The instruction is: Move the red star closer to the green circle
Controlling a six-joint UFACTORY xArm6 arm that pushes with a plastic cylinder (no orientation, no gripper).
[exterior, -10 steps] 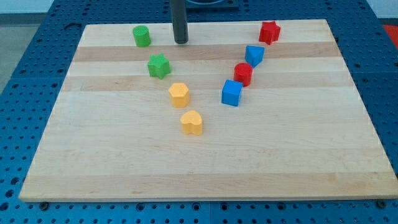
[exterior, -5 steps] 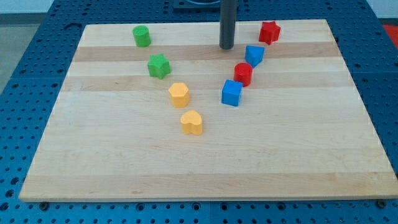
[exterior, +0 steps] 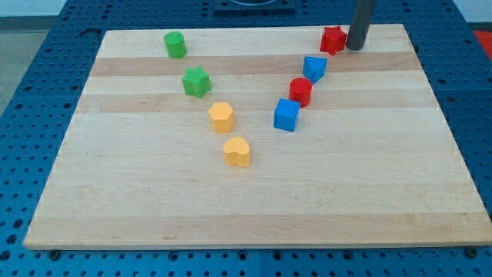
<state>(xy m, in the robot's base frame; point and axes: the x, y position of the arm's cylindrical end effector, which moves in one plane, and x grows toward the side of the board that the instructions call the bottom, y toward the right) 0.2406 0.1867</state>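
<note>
The red star (exterior: 332,39) sits near the view's top right of the wooden board (exterior: 254,208). My tip (exterior: 354,48) stands just to the star's right, very close to it or touching; I cannot tell which. The green circle (exterior: 175,45) sits near the view's top left, far from the star.
A green star (exterior: 197,81) lies below the green circle. A blue block (exterior: 314,68), a red cylinder (exterior: 300,91) and a blue cube (exterior: 286,115) run diagonally below the red star. A yellow hexagon (exterior: 221,116) and a yellow heart-like block (exterior: 237,151) lie mid-board.
My tip has moved rightward along the top of the board, from near the green circle to the right side of the red star. No block has moved.
</note>
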